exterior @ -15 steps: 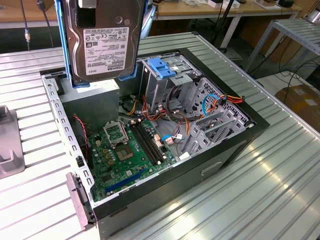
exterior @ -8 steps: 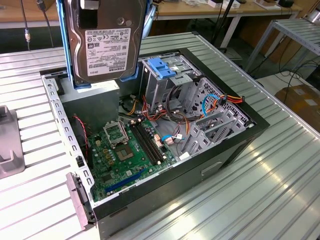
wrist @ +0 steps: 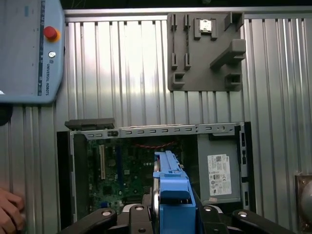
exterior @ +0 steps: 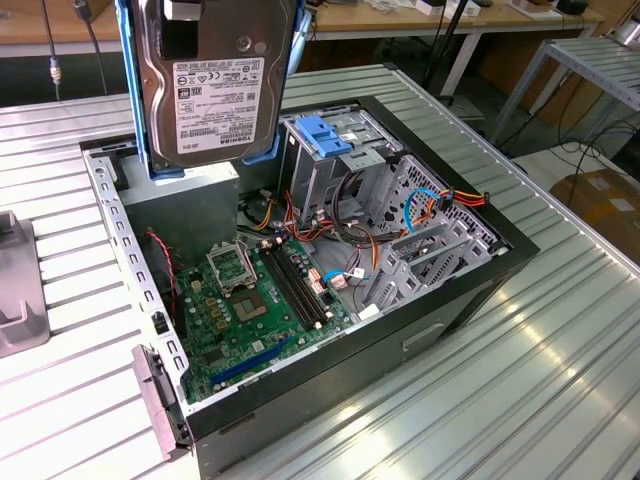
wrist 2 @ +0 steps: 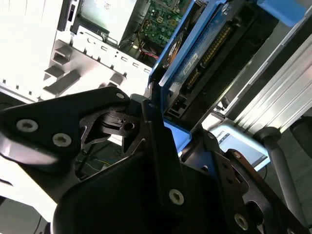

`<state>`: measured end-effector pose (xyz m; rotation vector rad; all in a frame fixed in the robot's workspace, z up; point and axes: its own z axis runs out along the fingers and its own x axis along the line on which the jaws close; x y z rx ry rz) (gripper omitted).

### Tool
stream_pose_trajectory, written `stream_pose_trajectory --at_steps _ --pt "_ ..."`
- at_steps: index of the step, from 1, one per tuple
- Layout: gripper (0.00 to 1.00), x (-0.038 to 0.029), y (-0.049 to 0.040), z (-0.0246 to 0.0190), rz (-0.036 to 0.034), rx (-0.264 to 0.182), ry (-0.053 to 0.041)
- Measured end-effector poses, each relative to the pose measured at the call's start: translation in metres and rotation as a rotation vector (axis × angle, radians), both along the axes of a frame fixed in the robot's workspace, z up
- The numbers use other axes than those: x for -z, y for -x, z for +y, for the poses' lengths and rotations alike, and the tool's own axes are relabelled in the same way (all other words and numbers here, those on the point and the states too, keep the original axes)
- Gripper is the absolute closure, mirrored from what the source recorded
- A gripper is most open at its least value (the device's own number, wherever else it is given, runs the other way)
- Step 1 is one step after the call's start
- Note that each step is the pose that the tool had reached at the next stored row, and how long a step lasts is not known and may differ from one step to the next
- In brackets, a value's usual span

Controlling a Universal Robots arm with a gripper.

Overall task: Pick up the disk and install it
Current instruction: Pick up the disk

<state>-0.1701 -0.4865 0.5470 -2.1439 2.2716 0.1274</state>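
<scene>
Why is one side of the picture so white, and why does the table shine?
In the second wrist view, strong light washes the table white, while the pincer holding the disk looks dark; in the exterior view, glare streaks the table's metal ribs.

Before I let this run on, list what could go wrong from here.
The disk hangs in the hand above the open case; a slip could drop it onto the motherboard. Loose cables crowd the drive cage and could snag or get pinched by the disk.
</scene>
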Motion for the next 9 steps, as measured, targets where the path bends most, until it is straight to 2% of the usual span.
stream_pose_trajectory --at_steps 9 --pt "0.63 0.0 -0.0013 -0.0035 0.0 0.0 0.0"
